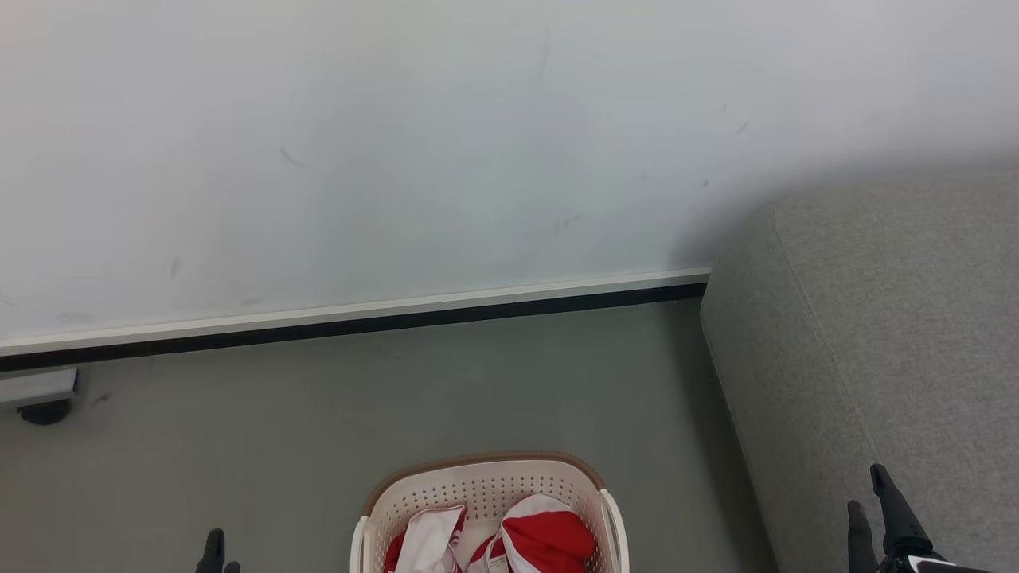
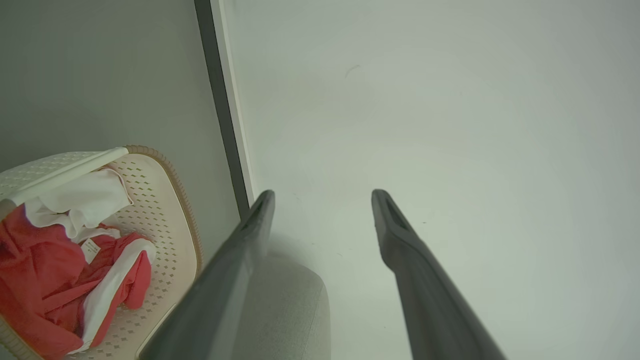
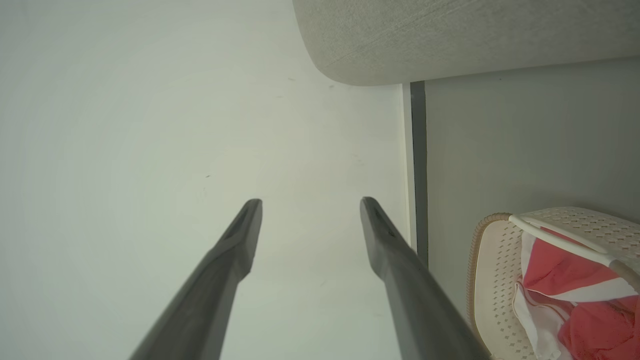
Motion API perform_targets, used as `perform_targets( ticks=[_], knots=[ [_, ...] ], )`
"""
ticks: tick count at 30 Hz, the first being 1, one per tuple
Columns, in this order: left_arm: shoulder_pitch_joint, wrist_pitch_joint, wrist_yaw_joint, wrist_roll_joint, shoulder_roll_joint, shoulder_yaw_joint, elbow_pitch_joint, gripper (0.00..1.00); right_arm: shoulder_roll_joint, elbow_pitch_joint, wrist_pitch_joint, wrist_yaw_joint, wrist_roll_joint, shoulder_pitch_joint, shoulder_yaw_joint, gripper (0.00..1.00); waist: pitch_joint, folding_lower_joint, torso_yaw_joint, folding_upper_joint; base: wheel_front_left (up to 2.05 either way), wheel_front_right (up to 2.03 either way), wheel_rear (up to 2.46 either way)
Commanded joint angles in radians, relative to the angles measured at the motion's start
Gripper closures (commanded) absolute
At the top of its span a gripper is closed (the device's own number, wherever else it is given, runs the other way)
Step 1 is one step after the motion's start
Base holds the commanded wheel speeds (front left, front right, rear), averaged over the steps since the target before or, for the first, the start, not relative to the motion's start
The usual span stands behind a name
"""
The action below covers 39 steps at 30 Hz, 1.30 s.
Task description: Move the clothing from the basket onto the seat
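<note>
Holding clothing (image 1: 549,537), one basket (image 1: 486,462), one seat (image 1: 876,318)

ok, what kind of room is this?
Probably a living-room mock-up or lab corner: a grey sofa by a plain white wall, and a laundry basket of red-and-white clothing on a smooth grey floor.

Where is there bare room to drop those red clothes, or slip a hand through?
The seat top is bare from its rounded edge to the right gripper. Bare floor lies between the basket and wall. The basket is crowded with clothing.
</note>
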Motion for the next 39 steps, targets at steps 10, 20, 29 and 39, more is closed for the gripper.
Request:
perform_targets(
  ticks=[10, 20, 29, 39],
  knots=[
    [0.004, -0.05, 0.016, 0.13, 0.007, -0.015, -0.018, 0.0, -0.003, -0.03, -0.059, 0.0, -0.091, 0.016, 0.029, 0.0, -0.014, 0.0, 0.005, 0.0, 0.0, 0.0, 0.0],
    [0.01, -0.084, 0.04, 0.318, 0.007, -0.044, -0.044, 0.0, -0.004, -0.034, -0.1, 0.0, -0.226, 0.029, 0.04, 0.0, -0.023, 0.0, 0.011, 0.0, 0.0, 0.0, 0.0],
    [0.011, -0.114, 0.062, 0.532, 0.008, -0.077, -0.059, 0.0, -0.004, -0.022, -0.138, 0.0, -0.446, 0.036, 0.068, 0.0, -0.033, 0.0, 0.015, 0.0, 0.0, 0.0, 0.0],
    [-0.002, -0.145, 0.067, 0.747, 0.009, -0.09, -0.054, 0.0, -0.005, -0.009, -0.161, 0.0, -0.687, 0.033, 0.105, 0.0, -0.041, 0.0, 0.017, 0.0, 0.0, 0.0, 0.0]
  ],
)
